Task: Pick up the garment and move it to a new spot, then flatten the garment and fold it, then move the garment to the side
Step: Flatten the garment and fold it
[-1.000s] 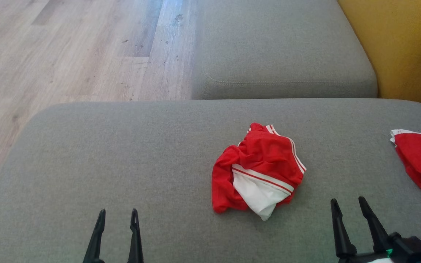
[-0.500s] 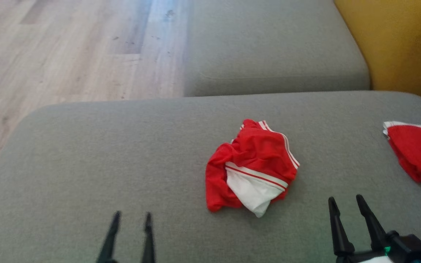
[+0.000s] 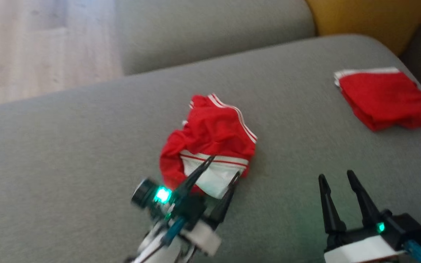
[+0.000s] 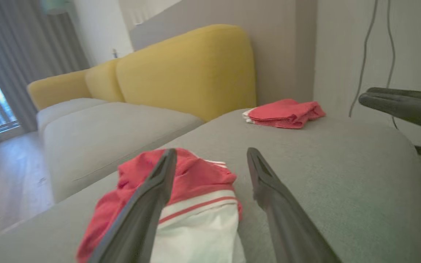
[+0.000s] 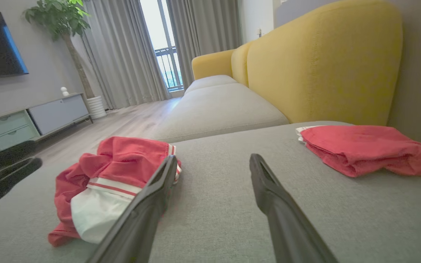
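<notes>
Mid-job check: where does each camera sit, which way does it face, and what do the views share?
Head view: on the head, looking down at the grey cushion; left gripper open at the crumpled garment, right gripper open, apart from it.
Left wrist view: on the left wrist, looking along its fingers over the crumpled garment toward the yellow backrest.
Right wrist view: on the right wrist, facing likewise; its fingers show over the grey cushion.
Both wrist views share the folded red garment.
</notes>
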Controlling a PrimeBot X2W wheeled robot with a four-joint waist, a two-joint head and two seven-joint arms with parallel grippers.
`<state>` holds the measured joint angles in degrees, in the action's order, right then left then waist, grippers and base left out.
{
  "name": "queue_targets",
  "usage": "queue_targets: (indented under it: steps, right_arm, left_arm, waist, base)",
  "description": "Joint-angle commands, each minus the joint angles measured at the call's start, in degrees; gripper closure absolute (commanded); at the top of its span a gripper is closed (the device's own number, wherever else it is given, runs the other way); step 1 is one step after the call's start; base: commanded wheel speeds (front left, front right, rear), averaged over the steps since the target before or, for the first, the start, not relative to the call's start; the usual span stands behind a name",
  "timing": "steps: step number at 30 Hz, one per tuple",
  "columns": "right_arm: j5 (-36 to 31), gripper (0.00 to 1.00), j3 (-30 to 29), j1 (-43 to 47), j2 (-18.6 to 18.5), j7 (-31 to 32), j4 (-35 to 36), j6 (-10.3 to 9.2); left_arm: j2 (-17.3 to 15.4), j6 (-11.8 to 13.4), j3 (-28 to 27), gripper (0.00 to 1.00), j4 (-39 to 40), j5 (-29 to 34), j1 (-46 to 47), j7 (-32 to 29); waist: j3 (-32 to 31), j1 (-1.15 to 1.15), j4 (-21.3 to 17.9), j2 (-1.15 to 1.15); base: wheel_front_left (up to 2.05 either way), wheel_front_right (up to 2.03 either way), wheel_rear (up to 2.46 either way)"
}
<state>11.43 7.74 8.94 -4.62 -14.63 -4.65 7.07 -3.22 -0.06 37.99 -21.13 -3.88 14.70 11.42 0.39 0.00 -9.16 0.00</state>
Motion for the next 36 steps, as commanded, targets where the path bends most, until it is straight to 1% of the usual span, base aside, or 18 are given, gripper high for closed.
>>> queue_targets:
  steps: [1,5,10,13,17,18,19,20,21,22,23,30,33,36]
  right_arm:
    - [-0.2,0.0,1.5,-4.0,-1.0,-0.4,2.3,0.42]
    - [0.1,0.0,1.5,-6.0,-0.6,-0.4,2.5,0.42]
    - [0.2,0.0,1.8,-8.0,-0.1,-0.4,2.5,0.42]
    - [0.3,0.0,1.8,-8.5,0.2,-0.4,2.5,0.42]
    - [0.3,0.0,1.9,-8.7,0.5,-0.4,2.5,0.42]
    - [0.3,0.0,1.9,-8.7,0.5,-0.4,2.6,0.42]
    - [0.3,0.0,1.9,-8.7,0.5,-0.4,2.6,0.42]
    - [0.3,0.0,1.8,-8.7,0.6,-0.4,2.6,0.42]
    - [0.3,0.0,1.7,-8.7,0.7,-0.4,2.6,0.42]
    - [0.3,0.0,1.7,-8.7,0.7,-0.4,2.6,0.42]
    - [0.2,0.0,1.7,-8.7,0.8,-0.4,2.6,0.42]
    - [0.1,0.0,2.0,-8.9,1.0,-0.4,1.9,0.42]
    - [0.1,0.0,2.2,-9.0,1.1,-0.4,1.7,0.42]
    - [0.2,0.0,2.2,-8.7,1.3,-0.4,1.5,0.42]
  left_arm:
    - [0.3,-0.4,-0.1,0.0,0.1,0.3,5.6,-0.6]
    - [0.3,-1.2,4.7,0.0,-5.8,1.3,13.9,-3.1]
    - [0.3,-0.7,7.9,0.0,-13.6,1.1,20.7,-4.2]
    - [0.3,-0.2,9.2,0.0,-17.5,0.3,23.2,-3.9]
    - [0.3,1.7,10.1,0.0,-22.1,-0.5,25.6,-3.3]
    - [0.3,2.1,10.2,0.15,-23.1,-0.8,26.0,-3.2]
    - [0.3,2.1,10.2,0.15,-23.1,-0.8,26.0,-3.2]
    - [0.3,2.5,10.2,0.31,-23.9,-1.2,26.4,-2.9]
    - [0.3,2.8,10.2,0.59,-24.5,-1.8,26.7,-2.5]
    - [0.3,3.1,10.3,0.78,-25.0,-2.4,27.0,-2.1]
    - [0.3,3.2,10.5,1.0,-25.5,-2.9,27.2,-1.8]
    - [0.3,2.3,11.2,1.0,-25.7,-9.4,28.3,0.5]
    - [0.3,0.9,10.6,1.0,-23.2,-14.8,29.1,1.0]
    - [0.3,-0.1,10.0,1.0,-19.6,-20.2,32.1,0.5]
  waist:
    - [5.5,0.0,-4.7,0.0]
    - [9.4,0.0,-6.7,0.0]
    - [12.1,0.0,-8.5,0.0]
    - [12.9,0.0,-9.3,0.0]
    - [13.6,0.0,-9.8,0.0]
    - [13.7,0.0,-9.8,0.0]
    - [13.7,0.0,-9.8,0.0]
    - [13.9,0.0,-9.9,0.0]
    - [14.0,0.0,-9.9,0.0]
    - [14.1,0.0,-9.9,0.0]
    - [14.2,0.0,-9.9,0.0]
    - [12.7,0.0,-10.1,0.0]
    - [11.4,0.0,-10.8,0.0]
    - [10.1,0.0,-11.6,0.0]
  base:
    - [0.0,0.0,0.0]
    - [0.0,0.0,0.0]
    - [0.0,0.0,0.0]
    - [0.0,0.0,0.0]
    - [0.0,0.0,0.0]
    - [0.0,0.0,0.0]
    - [0.0,0.0,0.0]
    - [0.0,0.0,0.0]
    - [0.0,0.0,0.0]
    - [0.0,0.0,0.0]
    - [0.0,0.0,0.0]
    - [0.0,0.0,0.0]
    - [0.0,0.0,0.0]
    - [0.0,0.0,0.0]
